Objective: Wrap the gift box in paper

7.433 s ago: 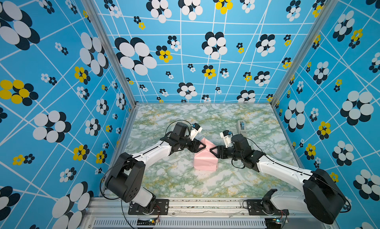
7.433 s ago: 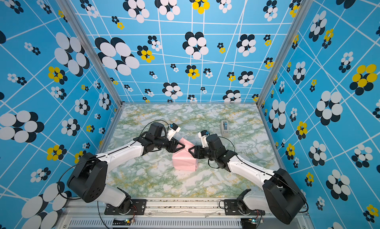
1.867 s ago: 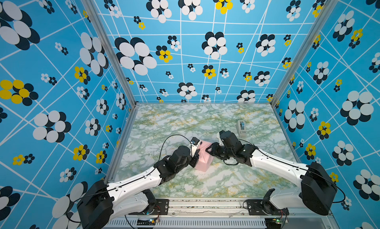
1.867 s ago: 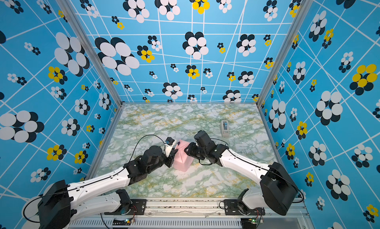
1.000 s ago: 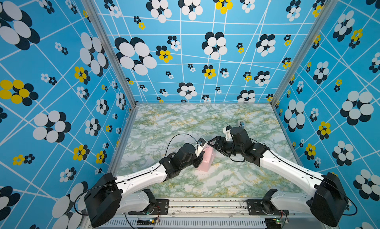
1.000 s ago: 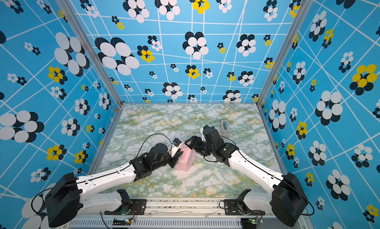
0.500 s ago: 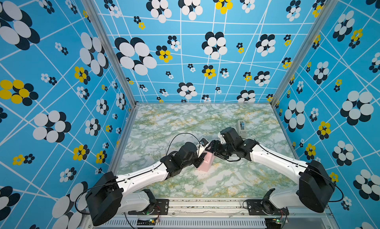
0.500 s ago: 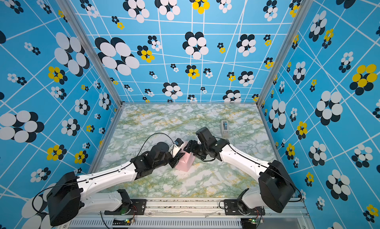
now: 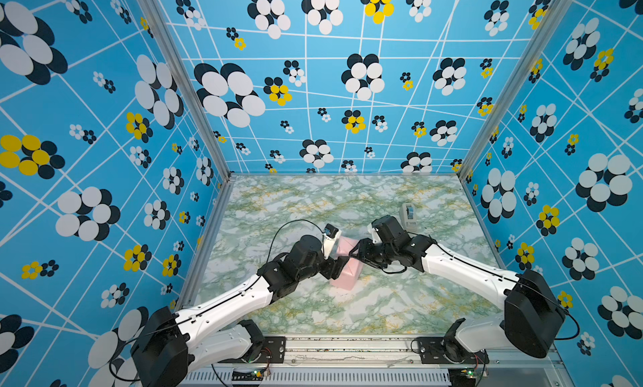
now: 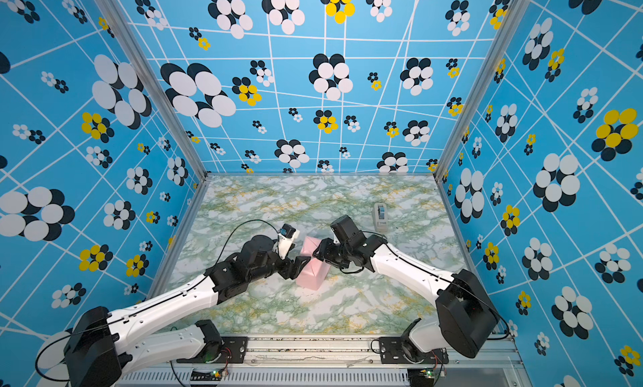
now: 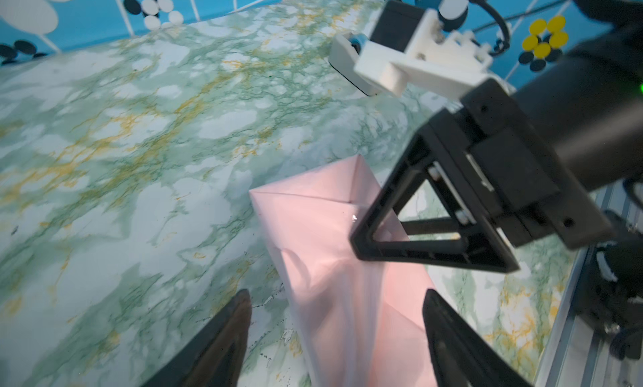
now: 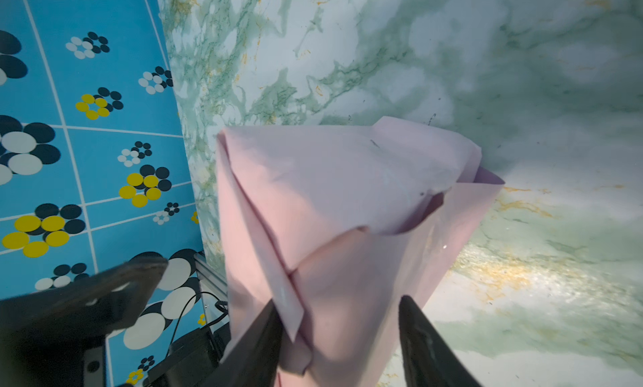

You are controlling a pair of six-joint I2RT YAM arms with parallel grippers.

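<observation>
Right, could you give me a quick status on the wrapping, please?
Left gripper open, astride the paper. Right gripper astride its end fold, grip unclear. Gift box hidden inside. Tape dispenser stands clear.

Paper [image 9: 348, 277] pale pink, with a lilac edge showing. Counter [image 9: 295, 201] marbled green and white, veined yellow. Walls [image 9: 330, 100] bright blue with white lines and black, white and yellow dot-flowers.

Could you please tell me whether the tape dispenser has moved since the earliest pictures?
No. The tape dispenser stands at the same spot near the table's right edge as before.
</observation>
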